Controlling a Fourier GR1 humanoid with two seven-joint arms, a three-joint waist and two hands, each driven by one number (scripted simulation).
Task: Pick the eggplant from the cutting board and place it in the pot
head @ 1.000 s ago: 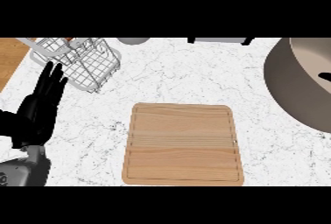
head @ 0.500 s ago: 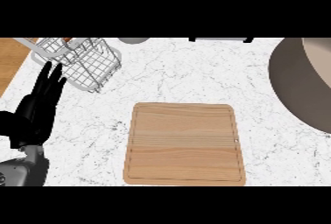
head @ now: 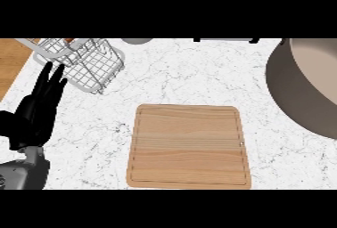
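Versus a second ago the view has shifted slightly, left hand (head: 36, 111) is held open, resting at left edge; no eggplant is seen on the cutting board (head: 189, 147), pot (head: 306, 84) interior mostly cropped, right hand unseen.

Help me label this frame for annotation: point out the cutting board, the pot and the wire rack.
cutting board (head: 189, 147), head view, middle of its bare wooden top.
pot (head: 299, 91), head view, its grey outer wall.
wire rack (head: 92, 64), head view, its mesh side.

Left robot hand (head: 38, 111) rests open, fingers up.
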